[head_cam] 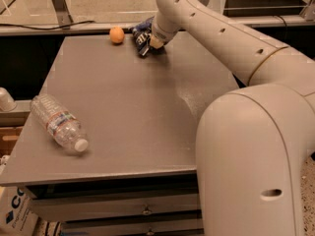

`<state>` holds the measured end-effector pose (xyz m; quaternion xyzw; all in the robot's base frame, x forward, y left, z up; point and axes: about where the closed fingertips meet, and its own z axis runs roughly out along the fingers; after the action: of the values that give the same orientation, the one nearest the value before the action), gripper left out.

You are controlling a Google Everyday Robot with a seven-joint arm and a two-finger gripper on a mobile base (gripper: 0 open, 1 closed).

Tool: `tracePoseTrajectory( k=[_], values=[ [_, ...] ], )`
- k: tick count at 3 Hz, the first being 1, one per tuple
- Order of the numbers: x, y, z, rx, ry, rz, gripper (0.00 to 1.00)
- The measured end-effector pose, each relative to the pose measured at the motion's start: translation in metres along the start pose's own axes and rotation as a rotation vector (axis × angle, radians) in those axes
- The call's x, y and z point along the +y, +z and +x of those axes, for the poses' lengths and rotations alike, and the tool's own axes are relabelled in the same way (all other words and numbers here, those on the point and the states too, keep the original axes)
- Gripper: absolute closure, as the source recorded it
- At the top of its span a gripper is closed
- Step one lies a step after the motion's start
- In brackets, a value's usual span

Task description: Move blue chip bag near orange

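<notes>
The blue chip bag (pixel 139 32) was seen bunched up against the gripper (pixel 145 45), touching it on the side turned toward the orange (pixel 116 34). The gripper was lowered at the far edge of the grey table (pixel 147 112), its tip half buried in the dark foil. Whether it was clamped on the bag or merely pressed against it could not be told. The orange was found near the gripper, just left of the bag and apart from it by a narrow gap.

White marks were visible on the bag, but no word could be read. A clear water bottle (pixel 58 123) was laid on its side well away from the gripper, at the near corner of the table; its label print could not be made out. On a cardboard box (pixel 15 215) below that corner, only a large dark "C" was legible.
</notes>
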<state>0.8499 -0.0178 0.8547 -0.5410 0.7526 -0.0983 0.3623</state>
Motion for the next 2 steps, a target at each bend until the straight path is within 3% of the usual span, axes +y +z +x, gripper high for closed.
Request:
tracePoseTrajectory(
  k=[1,2],
  values=[
    [0.0033,-0.0004,-0.0045,-0.002,-0.001,-0.012,0.14],
    [0.0043,-0.0029,-0.0057,-0.002,-0.002,-0.018,0.0]
  ],
)
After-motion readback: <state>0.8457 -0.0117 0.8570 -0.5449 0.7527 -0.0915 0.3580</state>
